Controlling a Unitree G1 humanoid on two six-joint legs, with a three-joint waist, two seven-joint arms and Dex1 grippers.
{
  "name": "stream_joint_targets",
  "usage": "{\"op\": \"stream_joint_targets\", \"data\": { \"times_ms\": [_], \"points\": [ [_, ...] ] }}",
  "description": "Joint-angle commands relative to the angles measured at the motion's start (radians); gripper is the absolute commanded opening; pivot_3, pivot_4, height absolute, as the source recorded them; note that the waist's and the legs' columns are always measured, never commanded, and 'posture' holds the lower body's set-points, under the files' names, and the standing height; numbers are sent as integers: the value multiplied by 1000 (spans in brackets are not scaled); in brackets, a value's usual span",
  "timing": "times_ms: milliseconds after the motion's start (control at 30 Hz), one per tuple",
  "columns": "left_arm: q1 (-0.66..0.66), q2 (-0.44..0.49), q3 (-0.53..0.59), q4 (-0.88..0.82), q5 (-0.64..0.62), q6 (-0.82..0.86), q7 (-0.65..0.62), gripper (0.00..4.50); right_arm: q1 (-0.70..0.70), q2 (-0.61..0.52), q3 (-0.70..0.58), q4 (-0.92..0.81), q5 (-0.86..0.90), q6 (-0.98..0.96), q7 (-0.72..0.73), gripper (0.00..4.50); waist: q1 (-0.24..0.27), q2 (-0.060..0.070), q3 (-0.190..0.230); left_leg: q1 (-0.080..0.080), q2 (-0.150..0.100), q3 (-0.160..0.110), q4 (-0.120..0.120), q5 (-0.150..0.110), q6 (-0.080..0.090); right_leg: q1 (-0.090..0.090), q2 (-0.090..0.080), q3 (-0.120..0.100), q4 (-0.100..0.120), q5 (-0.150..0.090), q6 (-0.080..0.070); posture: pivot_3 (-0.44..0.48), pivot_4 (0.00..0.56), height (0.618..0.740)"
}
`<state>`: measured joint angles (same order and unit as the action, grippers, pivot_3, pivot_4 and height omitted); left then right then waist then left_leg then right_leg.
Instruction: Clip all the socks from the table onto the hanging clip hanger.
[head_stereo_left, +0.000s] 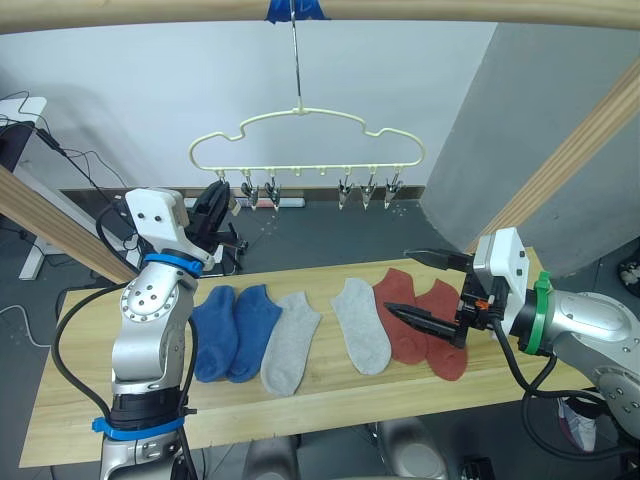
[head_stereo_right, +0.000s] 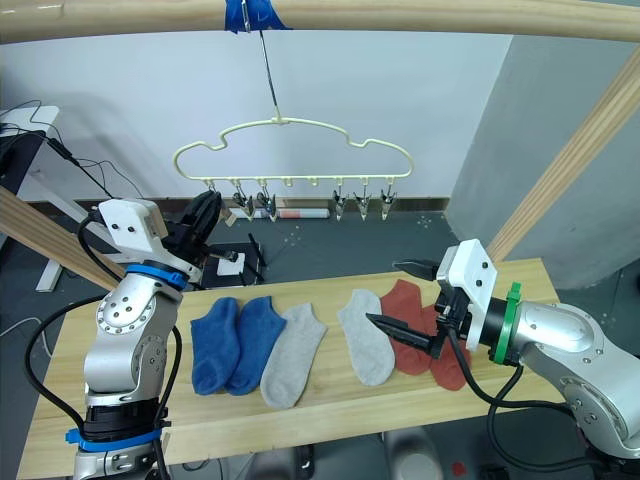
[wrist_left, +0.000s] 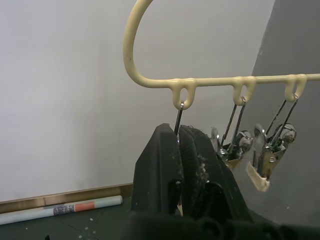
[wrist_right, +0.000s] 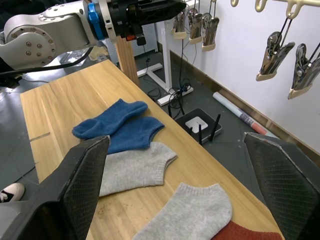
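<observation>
Here all six socks lie in a row on the tabletop (head_stereo_left: 90, 400): two blue (head_stereo_left: 235, 330), two grey (head_stereo_left: 325, 330), two red (head_stereo_left: 425, 325). None is clipped yet, and the hanger (head_stereo_left: 305, 150) hangs above and behind the far edge with its clips bare.

The left gripper (head_stereo_left: 212, 205) is raised at the hanger's left end, fingers (wrist_left: 165, 165) clenched around the end clip's wire, as the left wrist view shows. The right gripper (head_stereo_left: 425, 288) hovers over the red socks with fingers spread wide, holding nothing.

The step in hand looks like picking the first sock. To do it well:
- lower the right fingers over a red sock's cuff and pinch only one layer's edge, so its twin stays flat
- lift clear before swinging toward the hanger
- keep the left hold steady, since the hanger swings freely on its hook
</observation>
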<state>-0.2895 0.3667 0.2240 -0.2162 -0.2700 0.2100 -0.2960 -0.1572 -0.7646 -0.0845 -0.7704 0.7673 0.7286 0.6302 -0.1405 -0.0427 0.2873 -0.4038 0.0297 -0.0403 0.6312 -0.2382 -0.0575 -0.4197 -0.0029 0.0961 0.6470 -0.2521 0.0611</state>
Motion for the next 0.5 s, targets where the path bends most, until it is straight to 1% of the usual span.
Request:
{"op": "stream_joint_targets", "data": {
  "times_ms": [33, 67, 100, 200, 300, 400, 500],
  "points": [
    [7, 8, 13, -29, -6, -2, -2, 10, 78, -35, 46, 53, -179, -17, -86, 4500, 1, 0, 0, 0, 0, 0, 0, 0, 0, 0, 0, 0, 0, 0, 0, -227, 316, 740],
    [8, 11, 13, -35, -6, 6, -2, 10, 106, -34, 60, 91, -254, -27, -136, 4500, 1, 0, 0, 0, 0, 0, 0, 0, 0, 0, 0, 0, 0, 0, 0, -227, 316, 740],
    [10, 14, 11, -42, -7, 12, -4, 10, 136, -8, 63, 137, -312, -49, -190, 4500, 2, -1, 0, 0, 0, 0, 0, 0, 0, 0, 0, 0, 0, 0, 0, -224, 322, 740],
    [18, 21, 7, -60, -9, 22, -12, 10, 170, 73, 81, 217, -419, -96, -292, 4500, 3, -1, 4, 0, 0, 2, 0, 0, 0, 0, -1, 1, 0, 0, 0, -221, 332, 740],
    [24, 26, 8, -75, -14, 34, -15, 10, 176, 118, 95, 244, -488, -104, -332, 4500, -4, 2, 13, 1, 0, 2, 0, 0, 0, -1, 0, 2, 1, 0, 0, -217, 337, 740],
    [28, 29, 12, -96, -28, 65, -20, 10, 184, 239, 131, 391, -551, -205, -390, 4500, -3, 2, 17, 2, 1, 2, 0, 0, 0, -1, 1, 2, 2, 0, 0, -216, 345, 740],
    [30, 32, 14, -114, -43, 93, -23, 10, 167, 344, 135, 513, -606, -265, -451, 4500, -2, 5, 21, 1, 2, 2, -1, 0, 0, -1, 1, 2, 2, 0, 0, -201, 352, 740]
  ]
}}
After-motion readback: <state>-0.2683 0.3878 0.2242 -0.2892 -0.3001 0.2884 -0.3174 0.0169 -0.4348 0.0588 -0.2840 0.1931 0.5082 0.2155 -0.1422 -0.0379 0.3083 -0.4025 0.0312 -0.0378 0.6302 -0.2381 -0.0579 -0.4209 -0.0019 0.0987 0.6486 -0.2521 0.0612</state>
